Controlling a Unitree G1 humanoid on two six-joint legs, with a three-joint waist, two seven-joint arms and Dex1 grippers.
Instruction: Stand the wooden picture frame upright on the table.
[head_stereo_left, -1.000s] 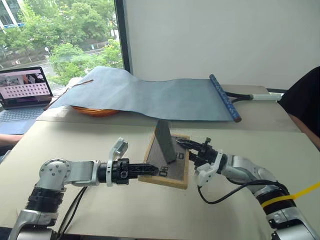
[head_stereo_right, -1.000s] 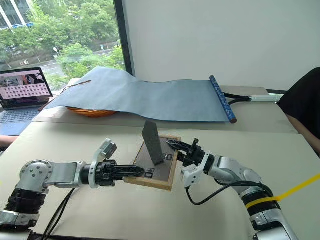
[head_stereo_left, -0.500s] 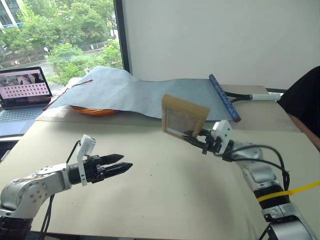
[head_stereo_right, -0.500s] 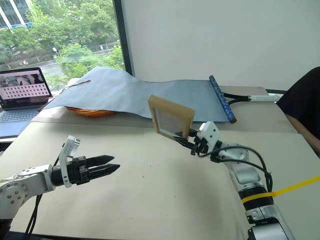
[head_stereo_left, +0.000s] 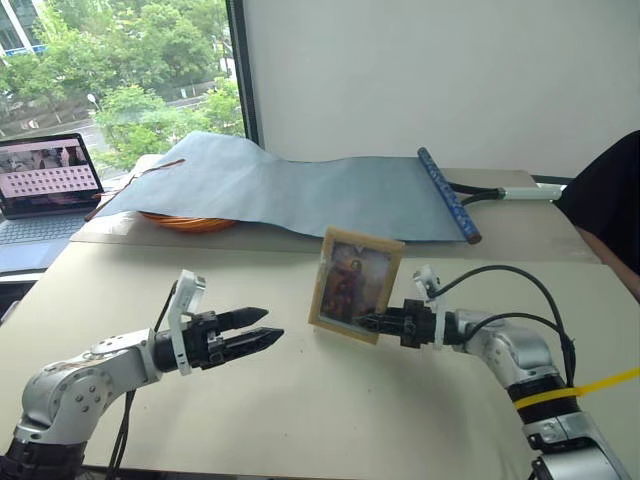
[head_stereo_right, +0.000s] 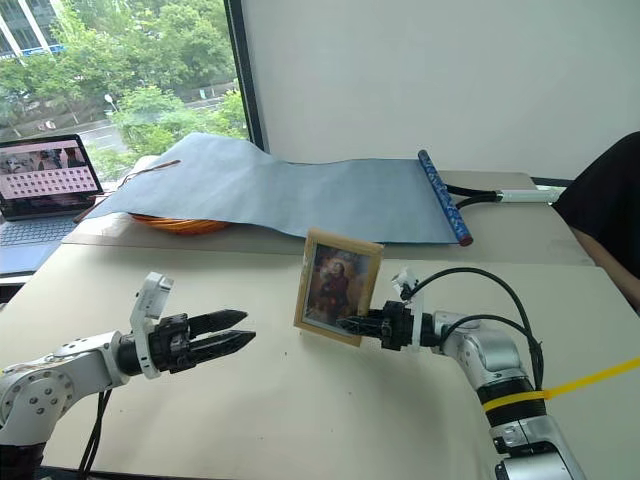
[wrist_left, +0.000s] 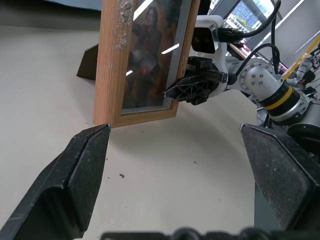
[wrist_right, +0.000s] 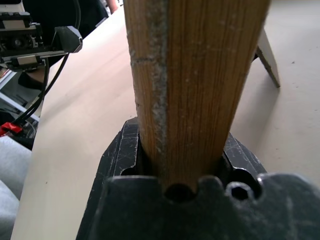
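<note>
Lifted from flat, wooden picture frame (head_stereo_left: 355, 285) stands upright, gripped by right gripper (head_stereo_left: 372, 322).

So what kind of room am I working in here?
Probably an office or lab: a laptop open at the table's far left, a big window onto trees, a plain white wall.

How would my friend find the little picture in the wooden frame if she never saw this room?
Start at the big cream table, in front of the long blue-grey cloth scroll. Between the two robot arms stands the wooden picture frame, with the right gripper pinching its edge. It is the one upright thing there, showing a dark portrait.
</note>
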